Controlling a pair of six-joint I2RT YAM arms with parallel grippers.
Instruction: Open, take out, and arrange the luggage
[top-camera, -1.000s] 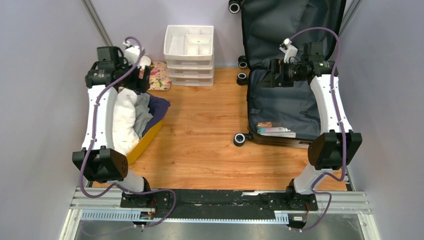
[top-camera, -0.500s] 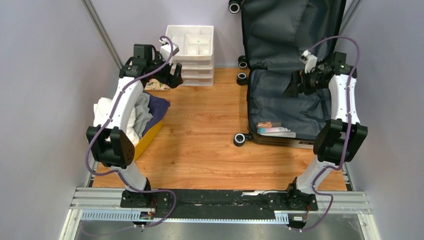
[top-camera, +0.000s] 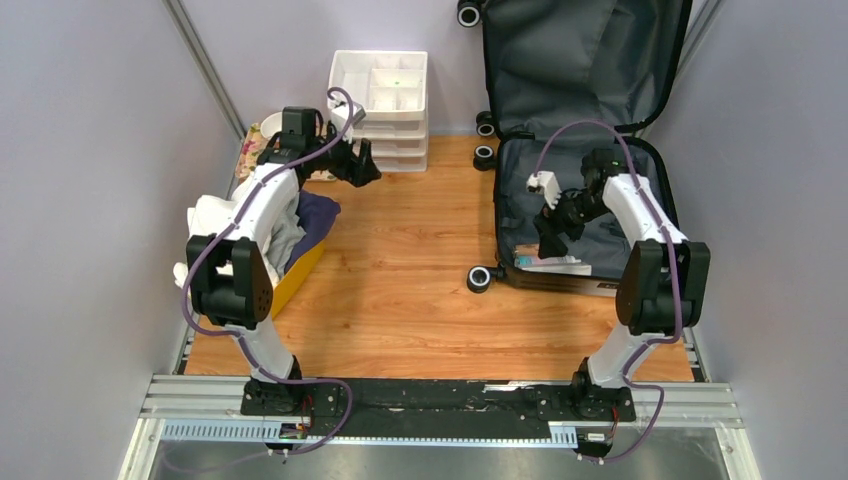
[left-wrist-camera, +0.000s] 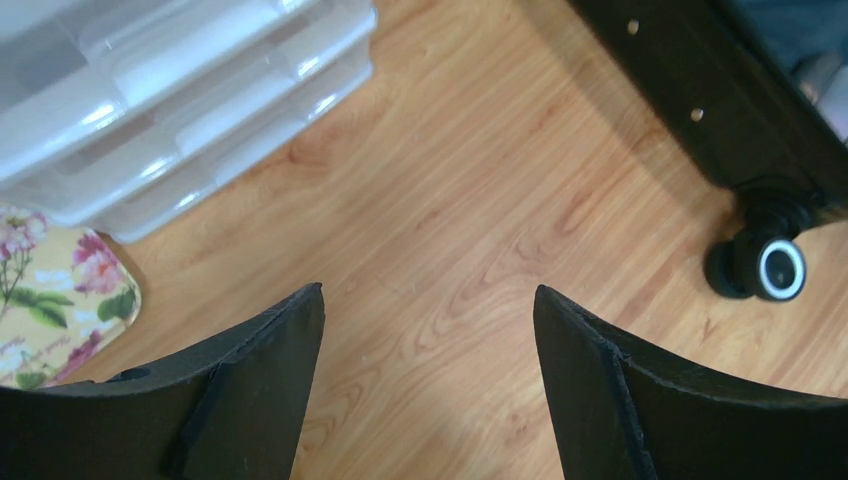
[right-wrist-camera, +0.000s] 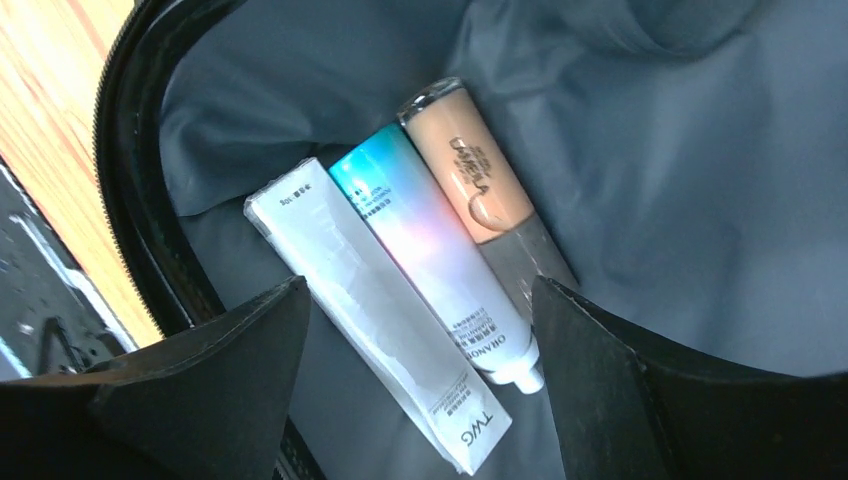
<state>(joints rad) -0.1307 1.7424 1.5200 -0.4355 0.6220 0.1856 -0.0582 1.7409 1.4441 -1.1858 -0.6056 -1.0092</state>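
The luggage (top-camera: 520, 190) lies open at the right, lid (top-camera: 580, 60) propped against the back wall, dark grey lining showing. At its near end lie a white box (right-wrist-camera: 370, 320), a white-and-teal tube (right-wrist-camera: 430, 270) and a beige tube (right-wrist-camera: 470, 180); they also show in the top view (top-camera: 547, 261). My right gripper (right-wrist-camera: 420, 310) is open and empty, hovering just above these tubes inside the luggage (right-wrist-camera: 640, 180). My left gripper (left-wrist-camera: 428, 300) is open and empty over bare floor by the white drawer organizer (left-wrist-camera: 190, 90), seen in the top view (top-camera: 365, 172).
A white drawer organizer (top-camera: 379, 95) stands at the back centre. A yellow bin (top-camera: 292, 275) heaped with clothes (top-camera: 285, 215) sits at the left, a floral pouch (top-camera: 250, 155) behind it. A luggage wheel (left-wrist-camera: 775, 268) rests on the wood floor (top-camera: 400, 260).
My right gripper swung from the luggage's far end down toward the tubes at its near end. My left arm moved from above the clothes bin rightward to beside the drawer organizer.
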